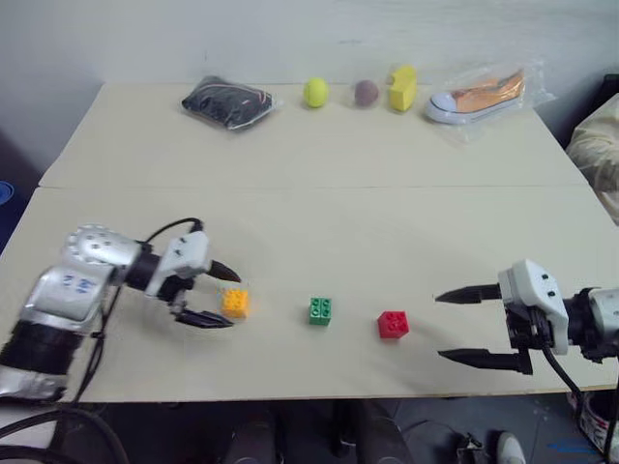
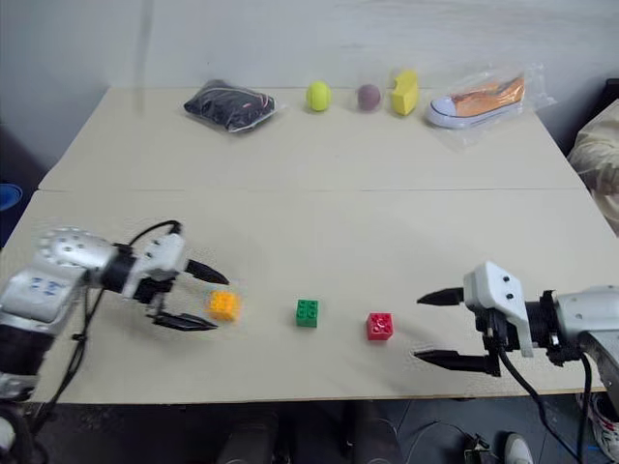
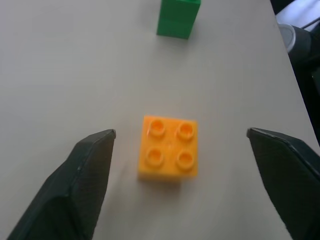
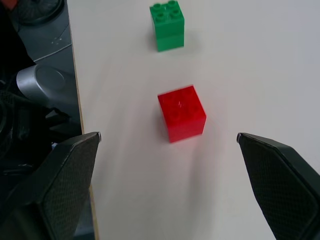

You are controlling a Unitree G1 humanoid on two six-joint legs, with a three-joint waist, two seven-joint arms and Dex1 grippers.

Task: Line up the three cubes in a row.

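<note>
We see three small studded bricks in a row along the near part of the pale desk [image 1: 309, 222]: the orange-yellow cube [image 1: 235, 303] on the robot's left, the green cube [image 1: 320, 310] in the middle, and the red cube [image 1: 393, 324] on the right. All three stand upright with studs upward, apart from one another; the line slants slightly, the red one lying nearest the desk's front edge.

The left pincer [image 1: 221, 296] sits low over the desk with its two black fingers spread apart, their tips just beside the orange-yellow cube — one tip on its far side, one on its near side. In the left wrist view we find that cube [image 3: 169, 148] standing free in the gap, touched by neither fingertip [image 3: 97, 150], with the green cube [image 3: 178, 17] farther on.

The right pincer [image 1: 455, 327] is also spread wide, pointing toward the row and clamped on nothing. It is near the red cube but clearly apart from it. The right wrist view shows the red cube [image 4: 182, 113] ahead of the open gap and the green cube [image 4: 167, 25] beyond.

Along the far edge of the desk, well apart from the row, we note a black bundle in clear wrap [image 1: 228, 101], a yellow ball [image 1: 315, 92], a maroon ball [image 1: 366, 93], a yellow foam block [image 1: 402, 88] and a bagged sneaker [image 1: 479, 97].
</note>
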